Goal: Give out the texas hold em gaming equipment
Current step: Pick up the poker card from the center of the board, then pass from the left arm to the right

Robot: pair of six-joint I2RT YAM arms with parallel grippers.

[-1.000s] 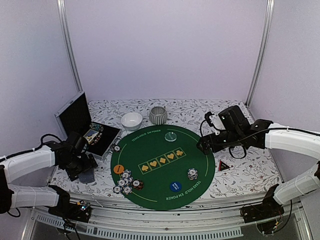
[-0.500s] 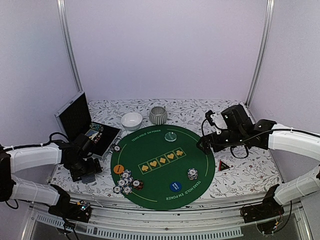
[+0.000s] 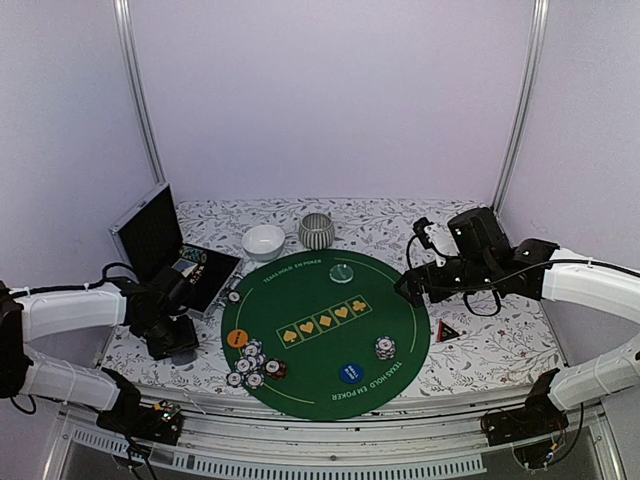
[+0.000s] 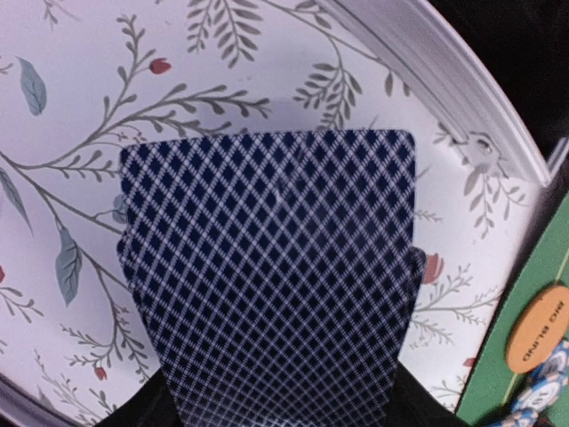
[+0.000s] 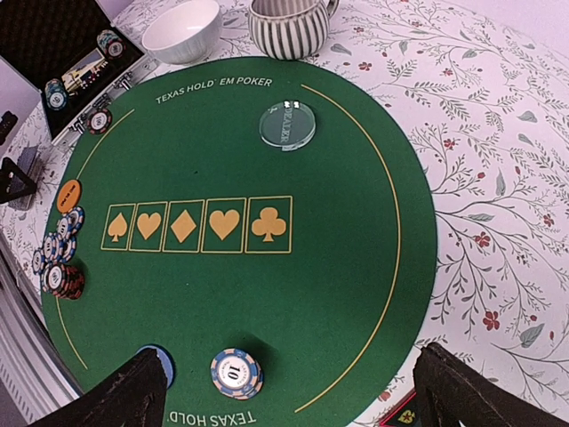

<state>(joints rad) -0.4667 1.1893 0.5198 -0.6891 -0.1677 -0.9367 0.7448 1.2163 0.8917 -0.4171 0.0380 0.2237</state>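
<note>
The step in hand, as I judge it, is the pick-up of the playing cards [image 4: 267, 267]. The deck lies face down on the flowered bench [image 3: 490, 360], just left of the green mat [image 3: 320, 365], and it is a little skewed (some lower cards stick out at one side). The left fingers [image 3: 178, 342] are low over it, but in the wrist view only dark shapes show at the bottom edge, so I cannot tell if they already clamp the deck or stand apart. Next you need a square closing on the whole stack, then a straight lift, so that no lower card slips away. Farther off, at the right edge of the mat, the right fingers [image 5: 133, 391] hang wide apart and hold nothing.
</note>
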